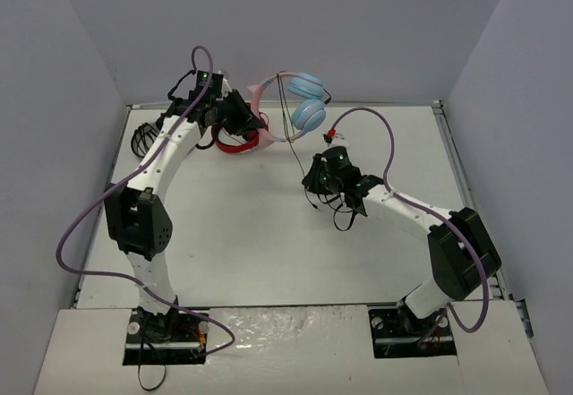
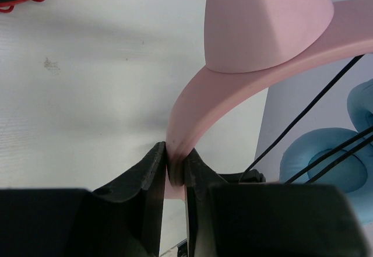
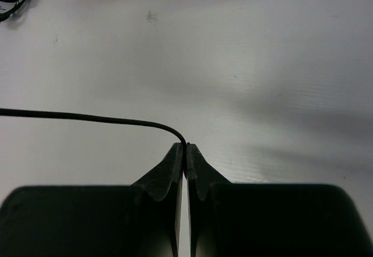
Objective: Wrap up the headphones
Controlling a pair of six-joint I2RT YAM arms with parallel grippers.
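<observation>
Surroundings: a white tabletop (image 1: 251, 234) with plain grey walls (image 1: 358, 19) on three sides; both arms are bolted at its near edge.
Far left: round black-and-white headphones (image 1: 143, 140) lie at the left edge of the tabletop, close beside the left arm.
Left tool: the left tool (image 2: 175, 161) is at the far left part of the tabletop. Its two black fingers stand narrow and pinch the pink plastic headband (image 2: 233, 94) near its middle.
Below the left tool: red-and-black headphones (image 1: 240, 142) lie on the tabletop, partly hidden by the left tool in the top view.
Task thing: the over-ear headphones with pink headband and light blue round ear cups (image 1: 309, 108) hang from the left tool at the far middle of the tabletop. The ear cups appear in front of the back wall. Two pointed pink cat ears stand on the headband.
Cable: a long thin black cable (image 1: 288, 117) goes across the headband and ear cups, then comes down to the right tool. How many turns it makes I cannot tell.
Right tool: the right tool (image 3: 184, 152) is right of centre, low over the tabletop and well apart from the ear cups. Its fingers are pressed together on the black cable, which leaves them to the left in the wrist view.
</observation>
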